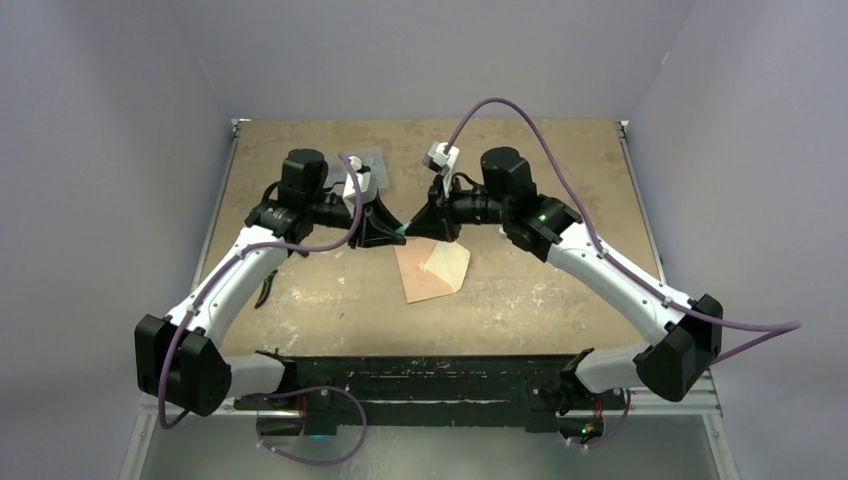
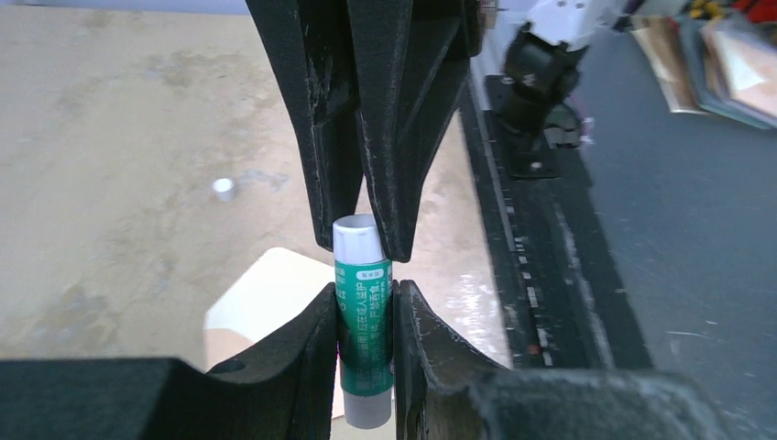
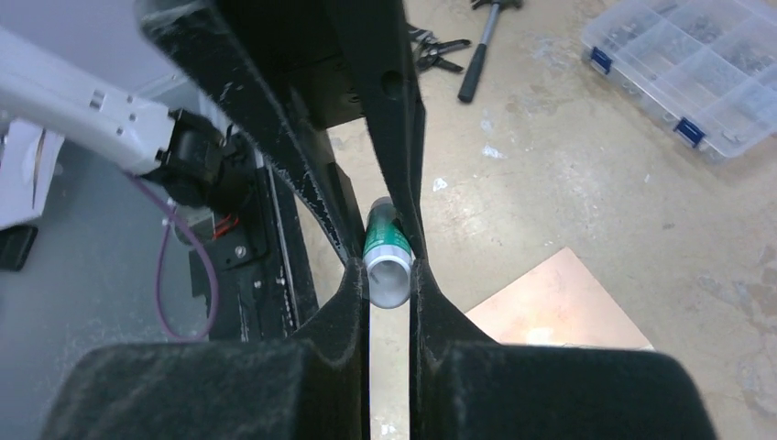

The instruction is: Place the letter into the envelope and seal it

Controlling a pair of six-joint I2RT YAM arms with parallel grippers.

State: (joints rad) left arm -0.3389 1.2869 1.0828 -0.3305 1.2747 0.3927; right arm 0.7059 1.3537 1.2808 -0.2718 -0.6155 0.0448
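Observation:
A green glue stick [image 2: 364,321] with white ends hangs above the table between my two grippers. My left gripper [image 2: 364,302] is shut on its green body. Facing it tip to tip, my right gripper [image 3: 389,280] is shut on the stick's white end [image 3: 388,270]. In the top view the two grippers [image 1: 398,234] [image 1: 412,230] meet just behind the envelope [image 1: 430,272]. This salmon-pink envelope lies flat on the table with its paler cream flap [image 1: 447,262] open. The flap [image 2: 266,293] also shows under the left fingers. The letter is hidden.
A clear plastic compartment box [image 3: 687,73] stands at the back of the table, and the left wrist partly covers it from above [image 1: 372,160]. A hammer and pliers [image 3: 472,55] lie near it. A small white bit [image 2: 223,189] lies on the board. A black rail [image 1: 420,375] runs along the near edge.

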